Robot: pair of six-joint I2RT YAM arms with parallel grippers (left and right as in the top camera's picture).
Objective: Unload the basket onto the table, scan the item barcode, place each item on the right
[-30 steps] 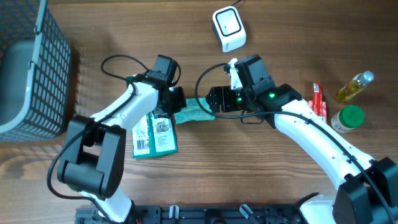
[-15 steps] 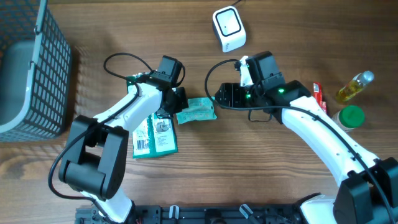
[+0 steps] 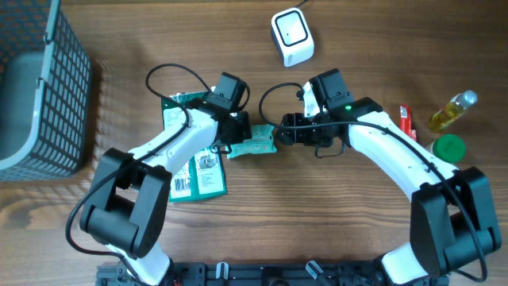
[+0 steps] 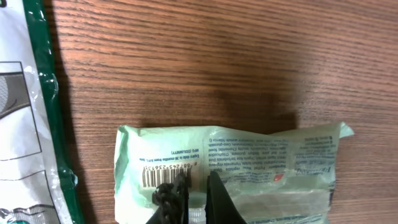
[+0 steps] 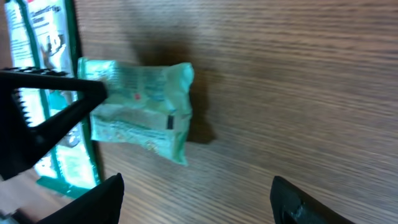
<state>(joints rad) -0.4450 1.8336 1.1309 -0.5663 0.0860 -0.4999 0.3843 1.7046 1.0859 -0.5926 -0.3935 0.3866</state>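
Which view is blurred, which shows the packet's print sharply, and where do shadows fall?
Right wrist: the green packet is smeared, print unreadable. Left wrist: sharp, the barcode legible, a dark shadow on the table beyond the packet. Overhead: even light; the basket throws a grid shadow on the wood.

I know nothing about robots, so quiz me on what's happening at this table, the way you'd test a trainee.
1. True or false: the left pincer is shut on the pale green packet.
2. The right pincer is: A) open and empty; B) gripping the packet; C) holding a bottle.
3. What is printed on the packet right by the left pincer's tips?
Key: 1 true; 2 A; 3 a barcode.
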